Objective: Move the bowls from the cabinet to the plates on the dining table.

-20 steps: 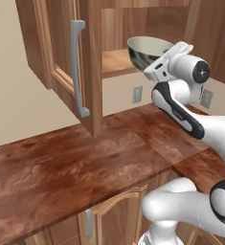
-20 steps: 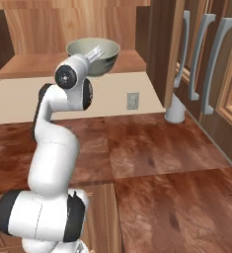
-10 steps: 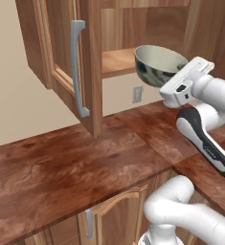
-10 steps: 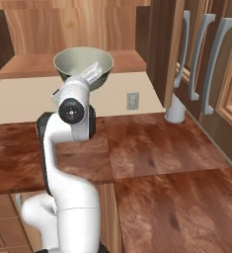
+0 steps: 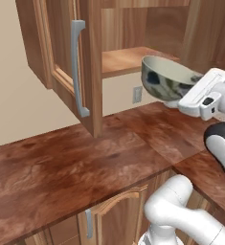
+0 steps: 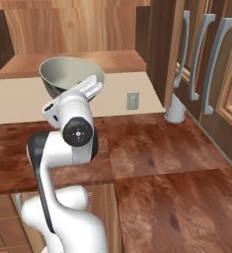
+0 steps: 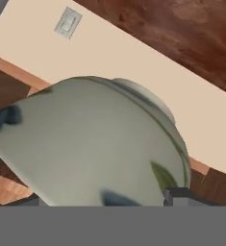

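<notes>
One bowl (image 5: 169, 82), the grey-green one, is pinched by its rim in your tool (image 5: 196, 95) and hangs tilted in the air just in front of the open cabinet (image 5: 80, 57), above the counter (image 5: 85, 162) near its back edge; that rim hold leaves its base free for setting down.

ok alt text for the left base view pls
A white robot arm holds a grey-green bowl in the air in front of an open wooden wall cabinet, above a reddish-brown counter. The cabinet door with its grey bar handle stands open at left.
</notes>
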Robot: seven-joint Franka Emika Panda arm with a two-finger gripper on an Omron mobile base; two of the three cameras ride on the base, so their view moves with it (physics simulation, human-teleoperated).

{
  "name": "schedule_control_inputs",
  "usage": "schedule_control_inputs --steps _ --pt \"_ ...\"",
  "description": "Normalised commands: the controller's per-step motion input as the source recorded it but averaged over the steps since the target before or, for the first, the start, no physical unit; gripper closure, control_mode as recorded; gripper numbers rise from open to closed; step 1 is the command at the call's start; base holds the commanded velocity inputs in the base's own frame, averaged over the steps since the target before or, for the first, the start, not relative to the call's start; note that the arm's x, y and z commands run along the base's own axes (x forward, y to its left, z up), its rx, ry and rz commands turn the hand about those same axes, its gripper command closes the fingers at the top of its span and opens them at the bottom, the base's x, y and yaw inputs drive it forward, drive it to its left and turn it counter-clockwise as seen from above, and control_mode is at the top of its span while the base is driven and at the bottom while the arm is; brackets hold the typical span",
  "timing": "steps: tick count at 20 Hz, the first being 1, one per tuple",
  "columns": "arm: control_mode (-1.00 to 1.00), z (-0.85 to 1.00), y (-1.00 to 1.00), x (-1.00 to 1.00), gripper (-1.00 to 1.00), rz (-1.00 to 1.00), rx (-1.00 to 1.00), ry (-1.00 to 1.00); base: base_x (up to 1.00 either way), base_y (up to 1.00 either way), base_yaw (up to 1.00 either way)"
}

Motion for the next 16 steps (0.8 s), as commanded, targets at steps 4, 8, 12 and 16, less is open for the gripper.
schedule_control_inputs --steps 4,8,12,16 --pt "-1.00 -0.18 -0.53 -0.71 1.00 0.22 -0.26 -0.01 0.00 0.00 0.00" --pt "-1.00 -0.34 -0.49 -0.63 1.00 0.22 -0.29 0.00 0.00 0.00 0.00" --pt "-1.00 -0.43 -0.41 -0.62 1.00 0.22 -0.34 0.00 0.00 0.00 0.00" --pt "-1.00 -0.45 -0.34 -0.54 1.00 0.21 -0.43 -0.04 0.00 0.00 0.00"
